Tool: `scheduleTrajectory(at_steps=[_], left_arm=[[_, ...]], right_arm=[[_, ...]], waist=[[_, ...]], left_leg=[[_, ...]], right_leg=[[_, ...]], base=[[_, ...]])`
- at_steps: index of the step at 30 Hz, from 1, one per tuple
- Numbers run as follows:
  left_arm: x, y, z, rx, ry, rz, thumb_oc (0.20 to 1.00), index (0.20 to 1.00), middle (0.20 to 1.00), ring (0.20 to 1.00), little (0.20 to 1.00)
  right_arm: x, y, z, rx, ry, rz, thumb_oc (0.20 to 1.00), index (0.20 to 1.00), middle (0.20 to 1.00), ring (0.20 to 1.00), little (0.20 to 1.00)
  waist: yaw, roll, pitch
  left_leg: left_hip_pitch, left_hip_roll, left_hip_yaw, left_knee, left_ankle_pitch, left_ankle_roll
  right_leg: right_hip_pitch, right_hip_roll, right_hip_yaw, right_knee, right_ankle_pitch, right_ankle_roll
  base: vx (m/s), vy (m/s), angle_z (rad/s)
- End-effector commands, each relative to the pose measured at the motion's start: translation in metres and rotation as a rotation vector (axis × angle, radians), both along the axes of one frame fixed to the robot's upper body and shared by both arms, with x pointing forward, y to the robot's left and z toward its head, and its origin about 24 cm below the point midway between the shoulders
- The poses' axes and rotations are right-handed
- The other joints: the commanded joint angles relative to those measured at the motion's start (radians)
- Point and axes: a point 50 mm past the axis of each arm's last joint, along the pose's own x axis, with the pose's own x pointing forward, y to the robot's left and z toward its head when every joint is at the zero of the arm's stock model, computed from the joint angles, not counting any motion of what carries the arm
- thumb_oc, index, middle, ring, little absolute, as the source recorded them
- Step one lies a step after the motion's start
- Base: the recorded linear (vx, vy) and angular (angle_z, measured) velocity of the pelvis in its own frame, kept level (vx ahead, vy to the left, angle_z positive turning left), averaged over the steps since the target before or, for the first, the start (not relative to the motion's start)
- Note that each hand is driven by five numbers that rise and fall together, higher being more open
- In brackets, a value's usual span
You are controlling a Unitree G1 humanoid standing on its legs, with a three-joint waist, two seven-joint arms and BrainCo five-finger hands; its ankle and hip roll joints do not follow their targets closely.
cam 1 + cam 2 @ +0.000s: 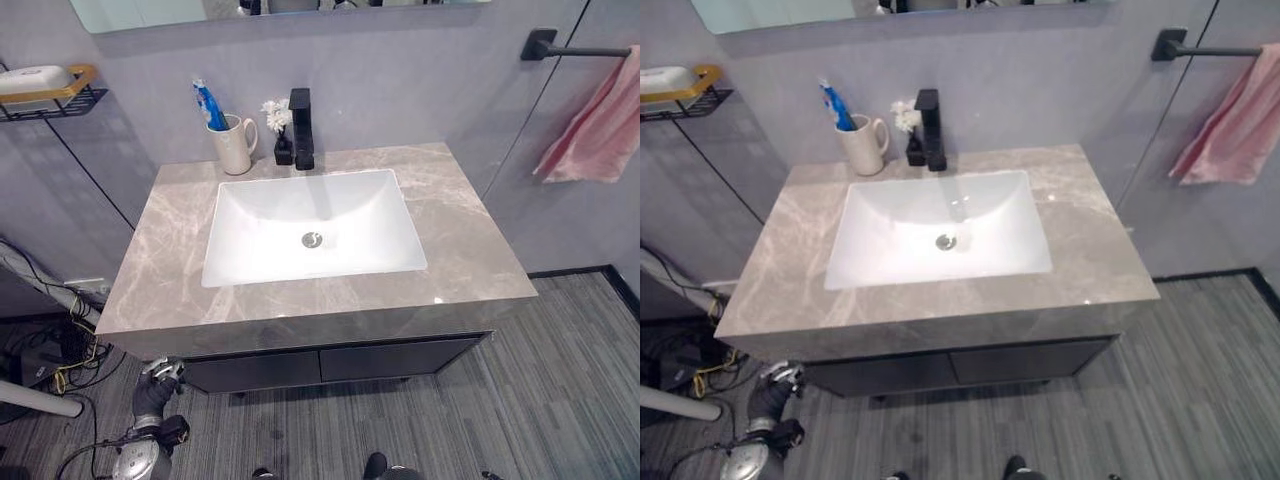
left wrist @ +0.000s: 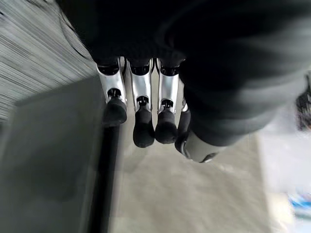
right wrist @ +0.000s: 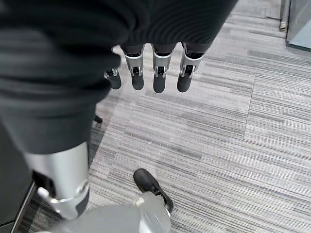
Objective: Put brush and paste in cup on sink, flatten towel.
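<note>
Towel (image 1: 598,125): pink, hanging bunched and slanted from the black wall bar (image 1: 580,48) at far right, well apart from both hands. Not yet flattened.
Left hand (image 1: 155,392): nearest thing, low at the front left corner of the counter, below its edge. In its wrist view the fingers (image 2: 142,104) are curled nearly shut, holding nothing.
Right hand (image 3: 148,68): over the striped floor, fingers straight and apart, empty.
Counter (image 1: 470,240): grey marble top with a white basin (image 1: 315,235) sunk in the middle.
Cup (image 1: 235,143): cream mug at the back left of the counter, just beside the black tap (image 1: 301,128).
Brush and paste (image 1: 208,105): blue items standing upright in the cup. Cannot tell brush from paste here. That part looks done.
Small flowers (image 1: 275,115): white, in a dark bottle between cup and tap.
Soap rack (image 1: 50,90): wire shelf on the far left wall, with a white bar on it.
Handling, towel: judged soft, light and limp. It will sag and slide on the bar. Best taken by the lower hem or a free corner, then drawn sideways along the bar to spread it.
Risk: a hard tug could pull it off the bar.
</note>
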Motion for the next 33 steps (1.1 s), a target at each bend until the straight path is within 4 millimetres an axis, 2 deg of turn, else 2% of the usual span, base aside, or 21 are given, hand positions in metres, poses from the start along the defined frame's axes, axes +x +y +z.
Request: scheduleTrajectory(at_steps=[1, 3, 4, 5, 6, 7, 9, 11, 12, 13, 16, 17, 21, 23, 24, 25, 28, 31, 33], left_arm=[[0.016, 0.013, 0.027, 0.082, -0.112, -0.049, 0.2, 0.2, 0.2, 0.2, 0.2], [0.011, 0.005, 0.012, 0.048, -0.037, -0.102, 0.206, 0.206, 0.206, 0.206, 0.206], [0.011, 0.005, 0.012, 0.048, -0.037, -0.102, 0.2, 0.2, 0.2, 0.2, 0.2], [-0.011, 0.005, -0.023, 0.031, 0.176, -0.172, 0.241, 0.241, 0.241, 0.241, 0.241], [-0.015, 0.003, -0.029, 0.037, 0.217, -0.189, 0.338, 0.338, 0.338, 0.338, 0.338], [-0.023, 0.0, -0.04, 0.035, 0.286, -0.21, 0.391, 0.391, 0.391, 0.391, 0.391], [-0.026, -0.003, -0.048, 0.044, 0.347, -0.233, 0.432, 0.432, 0.432, 0.432, 0.432], [-0.035, -0.008, -0.062, 0.103, 0.471, -0.285, 0.539, 0.539, 0.539, 0.539, 0.539], [-0.038, -0.009, -0.065, 0.106, 0.496, -0.293, 0.655, 0.655, 0.655, 0.655, 0.655], [-0.039, -0.01, -0.066, 0.11, 0.514, -0.298, 1.0, 1.0, 1.0, 1.0, 1.0], [-0.039, -0.012, -0.069, 0.125, 0.535, -0.317, 1.0, 1.0, 1.0, 1.0, 1.0], [-0.036, -0.014, -0.069, 0.14, 0.543, -0.332, 1.0, 1.0, 1.0, 1.0, 1.0], [-0.027, -0.018, -0.067, 0.169, 0.524, -0.377, 1.0, 1.0, 1.0, 1.0, 1.0], [-0.025, -0.02, -0.069, 0.105, 0.515, -0.315, 1.0, 1.0, 1.0, 1.0, 1.0], [-0.018, -0.023, -0.066, 0.107, 0.484, -0.33, 1.0, 1.0, 1.0, 1.0, 1.0], [-0.008, -0.032, -0.061, 0.108, 0.434, -0.388, 1.0, 1.0, 1.0, 1.0, 1.0], [0.001, -0.047, -0.056, 0.03, 0.36, -0.406, 1.0, 1.0, 1.0, 1.0, 1.0], [0.007, -0.057, -0.056, -0.055, 0.335, -0.392, 1.0, 1.0, 1.0, 1.0, 1.0], [0.017, -0.071, -0.052, -0.051, 0.314, -0.487, 1.0, 1.0, 1.0, 1.0, 1.0]], right_arm=[[0.043, -0.002, 0.011, -0.017, -0.147, 0.018, 1.0, 1.0, 1.0, 1.0, 1.0], [0.059, 0.0, 0.016, -0.003, -0.196, 0.033, 1.0, 1.0, 1.0, 1.0, 1.0], [0.059, 0.0, 0.016, -0.003, -0.196, 0.033, 1.0, 1.0, 1.0, 1.0, 1.0], [0.065, 0.002, 0.018, 0.026, -0.223, 0.024, 1.0, 1.0, 1.0, 1.0, 1.0], [0.064, 0.002, 0.017, 0.026, -0.218, 0.021, 1.0, 1.0, 1.0, 1.0, 1.0], [0.062, 0.003, 0.016, 0.031, -0.212, 0.016, 1.0, 1.0, 1.0, 1.0, 1.0], [0.061, 0.003, 0.015, 0.028, -0.21, 0.012, 1.0, 1.0, 1.0, 1.0, 1.0], [0.061, 0.01, 0.011, 0.04, -0.202, 0.0, 1.0, 1.0, 1.0, 1.0, 1.0], [0.062, 0.013, 0.01, 0.048, -0.203, 0.001, 1.0, 1.0, 1.0, 1.0, 1.0], [0.06, 0.014, 0.009, 0.053, -0.197, -0.006, 1.0, 1.0, 1.0, 1.0, 1.0], [0.058, 0.018, 0.005, 0.06, -0.175, -0.008, 1.0, 1.0, 1.0, 1.0, 1.0], [0.057, 0.022, 0.003, 0.065, -0.164, -0.014, 1.0, 1.0, 1.0, 1.0, 1.0], [0.058, 0.024, 0.002, 0.074, -0.172, -0.053, 1.0, 1.0, 1.0, 1.0, 1.0], [0.058, 0.026, 0.001, 0.092, -0.19, -0.109, 1.0, 1.0, 1.0, 1.0, 1.0], [0.062, 0.028, 0.002, 0.104, -0.21, -0.126, 1.0, 1.0, 1.0, 1.0, 1.0], [0.056, 0.027, 0.0, 0.113, -0.194, -0.155, 1.0, 1.0, 1.0, 1.0, 1.0], [0.053, 0.025, 0.0, 0.112, -0.185, -0.177, 1.0, 1.0, 1.0, 1.0, 1.0], [0.05, 0.024, -0.002, 0.106, -0.17, -0.208, 1.0, 1.0, 1.0, 1.0, 1.0], [0.046, 0.022, -0.003, 0.108, -0.174, -0.277, 1.0, 1.0, 1.0, 1.0, 1.0]], waist=[[0.027, -0.087, 0.044], [0.046, -0.086, 0.045], [0.046, -0.086, 0.044], [0.043, -0.074, 0.032], [0.043, -0.069, 0.029], [0.034, -0.061, 0.02], [0.026, -0.054, 0.014], [0.009, -0.053, -0.003], [0.009, -0.056, -0.007], [0.01, -0.058, -0.011], [0.011, -0.059, -0.014], [0.009, -0.061, -0.015], [-0.001, -0.067, -0.02], [-0.007, -0.072, -0.021], [-0.011, -0.074, -0.018], [-0.018, -0.078, -0.014], [-0.028, -0.084, -0.006], [-0.035, -0.091, 0.003], [-0.052, -0.109, 0.028]], left_leg=[[-0.128, -0.132, -0.295, -0.031, -0.001, 0.014], [-0.147, -0.152, -0.478, -0.016, -0.019, 0.009], [-0.148, -0.152, -0.478, -0.016, -0.019, 0.009], [-0.129, -0.164, -0.581, -0.04, -0.026, 0.002], [-0.116, -0.161, -0.578, -0.053, -0.027, 0.004], [-0.101, -0.159, -0.558, -0.068, -0.029, 0.008], [-0.087, -0.155, -0.533, -0.085, -0.029, 0.012], [-0.044, -0.169, -0.491, -0.117, -0.046, 0.033], [-0.031, -0.174, -0.472, -0.123, -0.052, 0.04], [-0.022, -0.18, -0.46, -0.126, -0.06, 0.049], [-0.008, -0.196, -0.434, -0.129, -0.075, 0.065], [0.001, -0.213, -0.417, -0.129, -0.085, 0.077], [0.018, -0.242, -0.39, -0.13, -0.105, 0.096], [0.028, -0.256, -0.373, -0.132, -0.112, 0.105], [0.032, -0.264, -0.366, -0.133, -0.117, 0.111], [0.04, -0.282, -0.345, -0.134, -0.127, 0.123], [0.048, -0.306, -0.318, -0.145, -0.13, 0.133], [0.046, -0.311, -0.295, -0.152, -0.13, 0.137], [0.05, -0.309, -0.263, -0.154, -0.136, 0.142]], right_leg=[[0.093, -0.064, 0.07, -0.118, 0.048, 0.056], [0.059, -0.064, 0.136, -0.113, 0.056, 0.057], [0.058, -0.064, 0.135, -0.112, 0.056, 0.057], [0.053, -0.057, 0.202, -0.113, 0.059, 0.06], [0.055, -0.058, 0.209, -0.113, 0.061, 0.059], [0.059, -0.064, 0.21, -0.113, 0.062, 0.062], [0.063, -0.072, 0.207, -0.112, 0.061, 0.065], [0.059, -0.1, 0.224, -0.109, 0.076, 0.08], [0.054, -0.107, 0.238, -0.108, 0.084, 0.085], [0.049, -0.117, 0.247, -0.106, 0.091, 0.093], [0.036, -0.138, 0.266, -0.095, 0.103, 0.107], [0.031, -0.161, 0.274, -0.092, 0.12, 0.121], [0.017, -0.195, 0.292, -0.088, 0.148, 0.145], [0.01, -0.213, 0.305, -0.086, 0.166, 0.155], [0.004, -0.22, 0.311, -0.085, 0.175, 0.159], [-0.011, -0.239, 0.329, -0.088, 0.21, 0.174], [-0.038, -0.263, 0.346, -0.092, 0.268, 0.191], [-0.064, -0.271, 0.351, -0.091, 0.302, 0.194], [-0.097, -0.271, 0.353, -0.084, 0.355, 0.194]], base=[[-0.06, 0.042, -0.45], [-0.03, 0.026, -0.97], [0.07, 0.108, -1.21], [0.09, 0.146, -1.11], [0.12, 0.221, -0.92], [0.08, 0.205, -0.79], [0.06, 0.19, -0.53], [0.07, 0.256, -0.11], [0.04, 0.214, -0.2], [0.03, 0.198, -0.39], [0.01, 0.194, -0.58], [0.0, 0.212, -0.18], [0.0, 0.194, -0.12], [-0.01, 0.17, -0.14], [-0.03, 0.216, -0.29], [-0.04, 0.222, -0.3], [-0.06, 0.181, -0.25], [-0.07, 0.075, -0.45], [-0.12, 0.085, -0.5]])
